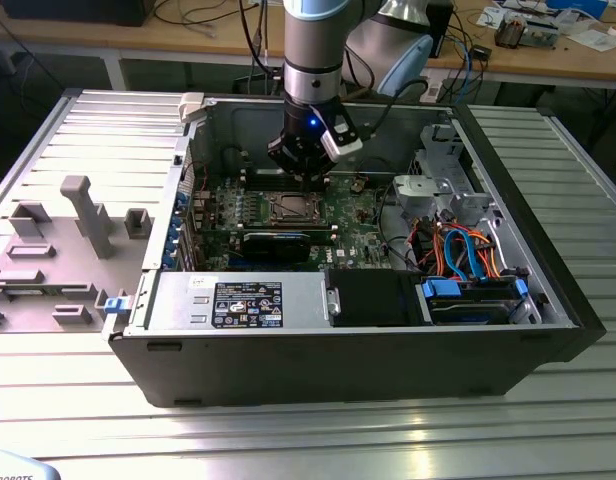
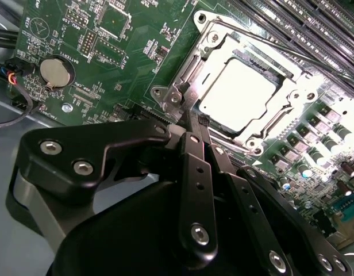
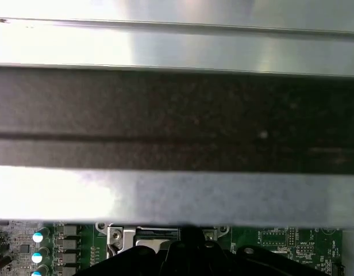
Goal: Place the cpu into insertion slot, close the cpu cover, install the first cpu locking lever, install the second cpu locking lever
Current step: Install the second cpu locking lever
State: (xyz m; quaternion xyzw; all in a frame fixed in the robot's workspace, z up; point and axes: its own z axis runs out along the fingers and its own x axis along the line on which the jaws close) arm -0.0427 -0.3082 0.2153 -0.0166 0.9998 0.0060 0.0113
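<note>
Second wrist view: my jaws [image 2: 191, 123] pinched shut, empty, tip at the cpu cover [image 2: 220, 69] corner; cpu [image 2: 237, 95] seated at two o'clock.

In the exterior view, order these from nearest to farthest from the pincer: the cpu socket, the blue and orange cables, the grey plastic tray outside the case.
1. The cpu socket, on the motherboard just below the pincer.
2. The blue and orange cables, inside the case toward the exterior view's right.
3. The grey plastic tray, outside the case at the exterior view's left.
</note>
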